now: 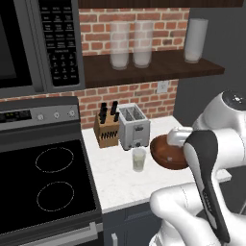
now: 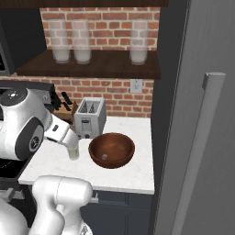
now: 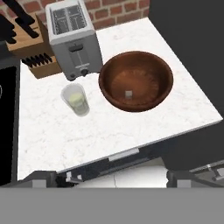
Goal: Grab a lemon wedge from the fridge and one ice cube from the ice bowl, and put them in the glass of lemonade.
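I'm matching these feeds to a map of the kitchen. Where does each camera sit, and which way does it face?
Left base view: behind the arm's left, facing stove and toaster; arm lower right.
Right base view: behind its right, facing ice bowl and fridge; arm lower left.
Hand view: above the counter, looking down.
All share bowl, toaster, glass of lemonade.

Red brick wall (image 2: 114,89) behind a white marble counter (image 3: 109,131), dark wooden shelf (image 1: 153,72) above.

Ice bowl (image 3: 148,70): reddish-brown wood, smooth with a faint sheen. Glass of lemonade (image 3: 76,99): clear glass. Toaster (image 3: 72,37): brushed grey metal. Knife block (image 1: 106,130): pale matt wood. Table (image 3: 52,131): white veined marble, smooth. Back wall (image 2: 114,89): rough red brick.
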Tool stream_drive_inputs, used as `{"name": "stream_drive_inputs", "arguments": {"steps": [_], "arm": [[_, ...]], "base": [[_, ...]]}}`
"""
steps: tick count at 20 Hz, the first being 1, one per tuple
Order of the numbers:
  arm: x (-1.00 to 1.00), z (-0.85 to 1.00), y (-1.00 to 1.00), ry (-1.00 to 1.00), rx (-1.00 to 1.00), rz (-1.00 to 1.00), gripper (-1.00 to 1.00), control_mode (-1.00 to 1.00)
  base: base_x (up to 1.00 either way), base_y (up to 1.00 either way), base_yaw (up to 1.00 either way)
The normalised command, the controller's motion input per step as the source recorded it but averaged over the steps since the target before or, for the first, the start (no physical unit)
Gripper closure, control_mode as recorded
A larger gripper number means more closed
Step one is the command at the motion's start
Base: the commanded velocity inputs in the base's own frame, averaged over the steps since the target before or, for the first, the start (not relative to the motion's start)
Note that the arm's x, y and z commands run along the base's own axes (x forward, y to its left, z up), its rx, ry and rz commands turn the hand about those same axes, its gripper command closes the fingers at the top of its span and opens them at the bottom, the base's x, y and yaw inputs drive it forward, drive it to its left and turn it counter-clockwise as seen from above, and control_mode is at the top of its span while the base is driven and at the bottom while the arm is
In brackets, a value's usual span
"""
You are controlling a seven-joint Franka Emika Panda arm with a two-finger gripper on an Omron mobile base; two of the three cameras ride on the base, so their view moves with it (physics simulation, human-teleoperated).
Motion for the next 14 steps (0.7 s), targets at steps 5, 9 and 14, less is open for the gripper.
{"name": "stream_drive_inputs", "arguments": {"steps": [5,9,14], "arm": [[-0.47,-0.08,0.07,0.0,-0.02,0.0,-1.0,-1.0],[-0.73,-0.25,0.05,0.01,-0.04,0.02,-1.0,-1.0],[0.0,0.0,0.0,0.0,0.0,0.0,-1.0,1.0]], "base": [[0.0,0.0,0.0],[0.0,0.0,0.0],[-0.91,0.0,0.05]]}}
